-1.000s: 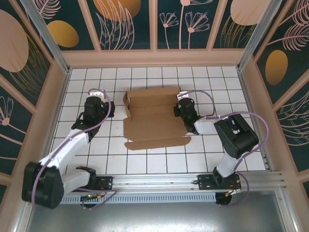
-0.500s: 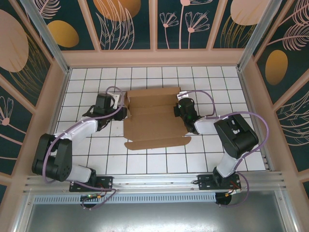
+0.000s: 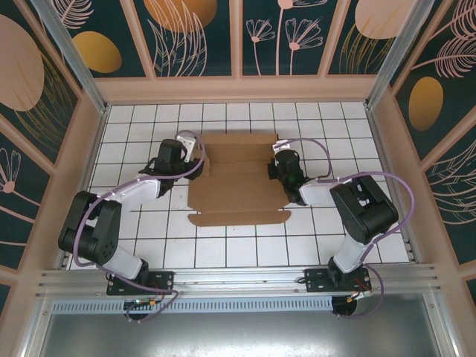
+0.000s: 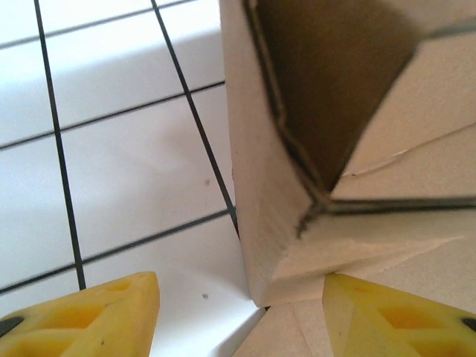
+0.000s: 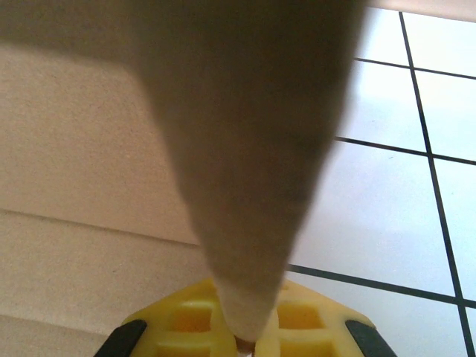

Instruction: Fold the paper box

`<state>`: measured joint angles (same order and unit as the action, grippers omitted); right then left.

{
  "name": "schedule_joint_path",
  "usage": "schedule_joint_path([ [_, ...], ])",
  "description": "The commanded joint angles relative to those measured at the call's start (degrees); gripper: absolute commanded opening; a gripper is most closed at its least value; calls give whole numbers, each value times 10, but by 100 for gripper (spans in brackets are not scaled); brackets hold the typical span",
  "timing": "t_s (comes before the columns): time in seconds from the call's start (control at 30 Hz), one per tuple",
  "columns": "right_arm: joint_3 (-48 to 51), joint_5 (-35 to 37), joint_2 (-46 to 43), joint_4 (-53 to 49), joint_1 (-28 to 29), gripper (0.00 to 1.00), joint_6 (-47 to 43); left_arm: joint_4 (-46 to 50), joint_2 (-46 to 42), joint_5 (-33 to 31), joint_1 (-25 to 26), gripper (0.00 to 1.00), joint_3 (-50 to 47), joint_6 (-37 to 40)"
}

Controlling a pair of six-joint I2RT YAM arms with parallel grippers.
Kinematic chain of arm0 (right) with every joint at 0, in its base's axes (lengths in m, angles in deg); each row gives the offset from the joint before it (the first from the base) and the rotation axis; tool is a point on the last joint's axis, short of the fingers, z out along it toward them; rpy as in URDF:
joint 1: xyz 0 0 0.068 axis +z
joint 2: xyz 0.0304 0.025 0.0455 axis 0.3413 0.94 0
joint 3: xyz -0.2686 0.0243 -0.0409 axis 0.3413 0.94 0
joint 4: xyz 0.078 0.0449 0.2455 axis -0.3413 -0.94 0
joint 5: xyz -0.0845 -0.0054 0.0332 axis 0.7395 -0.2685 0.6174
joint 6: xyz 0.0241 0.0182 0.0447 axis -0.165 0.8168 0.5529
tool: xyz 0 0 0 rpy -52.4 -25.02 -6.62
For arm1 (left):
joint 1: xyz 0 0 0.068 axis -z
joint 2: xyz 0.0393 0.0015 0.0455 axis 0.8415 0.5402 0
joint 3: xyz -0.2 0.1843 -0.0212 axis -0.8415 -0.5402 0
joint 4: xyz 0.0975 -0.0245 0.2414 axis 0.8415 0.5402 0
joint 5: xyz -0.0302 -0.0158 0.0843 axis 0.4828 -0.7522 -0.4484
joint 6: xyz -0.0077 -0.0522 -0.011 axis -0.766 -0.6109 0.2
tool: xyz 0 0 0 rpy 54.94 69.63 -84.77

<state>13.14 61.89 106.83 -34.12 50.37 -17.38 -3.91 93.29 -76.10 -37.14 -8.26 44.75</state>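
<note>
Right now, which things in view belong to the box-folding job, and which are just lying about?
Job:
paper box, partly folded
right gripper, shut on its right flap
left gripper, open at its left wall

Not part of it:
white tiled table
leaf-patterned wall panels
metal rail at the near edge

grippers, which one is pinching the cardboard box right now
The right gripper: its jaws are shut on a flap of the paper box. The left gripper stands open, its jaws straddling the box's corner without gripping.
</note>
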Motion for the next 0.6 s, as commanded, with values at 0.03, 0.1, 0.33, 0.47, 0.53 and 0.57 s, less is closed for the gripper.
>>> schedule_joint_path([
  [0.03, -8, -11, 8, -26, -1, 6, -14, -98, 0, 11, -1, 61, -13, 66],
  [0.1, -10, -15, 7, -29, -2, 6, -15, -139, -3, 13, -1, 62, -34, 99],
  [0.33, -9, -21, 7, -31, -2, 6, -15, -144, 37, 22, -3, 63, -2, 137],
  [0.47, -8, -27, 5, -33, -2, 6, -16, -101, 74, 68, -12, 63, 49, 138],
  [0.53, -7, -29, 3, -33, -2, 6, -16, -78, 90, 86, -17, 63, 76, 139],
  [0.57, -7, -29, 3, -32, -2, 6, -16, -67, 92, 88, -19, 61, 87, 139],
])
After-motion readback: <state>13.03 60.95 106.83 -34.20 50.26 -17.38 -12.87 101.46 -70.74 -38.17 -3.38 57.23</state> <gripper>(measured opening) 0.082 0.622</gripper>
